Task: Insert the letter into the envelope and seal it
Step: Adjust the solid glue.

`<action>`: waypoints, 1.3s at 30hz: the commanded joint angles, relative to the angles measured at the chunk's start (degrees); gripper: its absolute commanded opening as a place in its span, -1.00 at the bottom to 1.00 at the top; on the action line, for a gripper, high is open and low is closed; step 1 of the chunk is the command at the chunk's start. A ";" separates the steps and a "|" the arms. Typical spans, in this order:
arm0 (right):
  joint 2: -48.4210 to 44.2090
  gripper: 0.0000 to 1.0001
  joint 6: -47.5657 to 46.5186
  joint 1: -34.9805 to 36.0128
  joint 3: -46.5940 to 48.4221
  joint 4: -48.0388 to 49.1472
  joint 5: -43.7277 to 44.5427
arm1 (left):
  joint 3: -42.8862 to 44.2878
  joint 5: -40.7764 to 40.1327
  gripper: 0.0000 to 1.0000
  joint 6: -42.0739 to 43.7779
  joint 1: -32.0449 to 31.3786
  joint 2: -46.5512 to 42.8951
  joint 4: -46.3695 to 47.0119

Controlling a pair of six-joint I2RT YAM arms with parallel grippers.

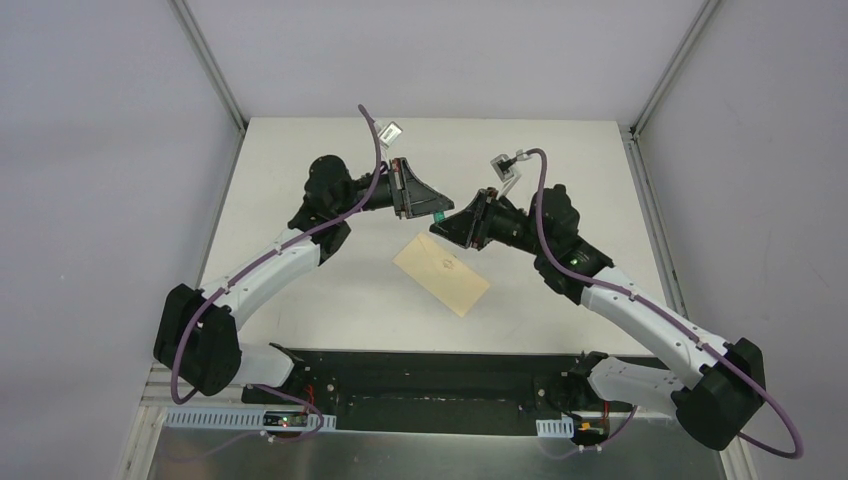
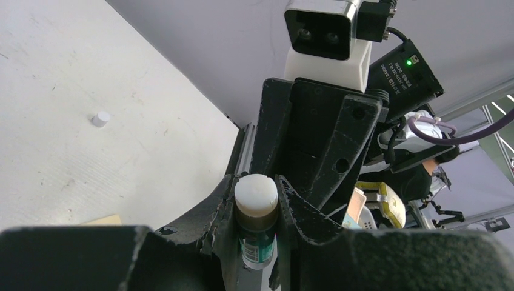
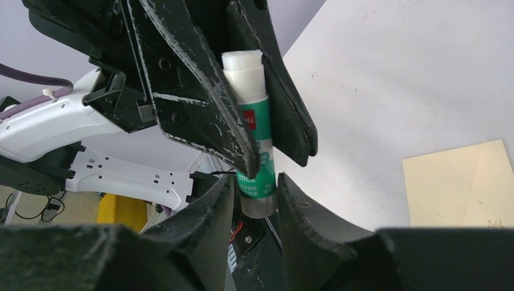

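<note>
A green-and-white glue stick hangs in the air between the two arms, above the table's middle. My left gripper is shut on its body, and the bare white glue end faces the left wrist camera. My right gripper has its fingers on either side of the stick's grey base, with a thin gap on one side. The yellow-tan envelope lies flat on the table just below and in front of both grippers; part of it shows in the right wrist view. The letter is out of view.
A small white cap stands alone on the white table. Metal frame rails run along the table's left and right sides. The black mounting plate with both arm bases lines the near edge.
</note>
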 commanded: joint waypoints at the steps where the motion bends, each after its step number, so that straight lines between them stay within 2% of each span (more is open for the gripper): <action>1: -0.09 -0.36 0.36 0.76 -0.10 4.32 1.69 | 1.07 0.22 -1.00 -0.27 0.20 -2.55 3.61; 10: -1.48 -0.87 0.46 1.01 -0.10 3.16 5.30 | 0.77 -0.39 -0.97 -0.99 0.20 -2.64 3.49; 13: -2.15 -0.91 0.53 1.19 -0.08 2.60 7.09 | 0.32 -0.88 -0.60 -1.17 0.20 -2.72 3.48; 16: -2.90 -0.92 0.46 1.30 -0.26 2.32 8.90 | -0.27 -1.62 -0.32 -1.15 0.20 -3.25 3.52; 21: -3.03 -0.93 0.45 1.52 -0.36 2.19 9.95 | -0.66 -2.17 -0.18 -0.62 0.20 -3.69 3.02; 35: -2.02 -0.93 -0.32 2.83 -0.01 2.03 10.40 | -1.85 -4.21 -0.39 -0.74 0.12 -4.04 3.39; 39: -1.76 -0.93 -0.55 3.08 0.07 1.93 10.57 | -1.89 -4.87 -0.58 -1.04 -0.02 -3.87 3.58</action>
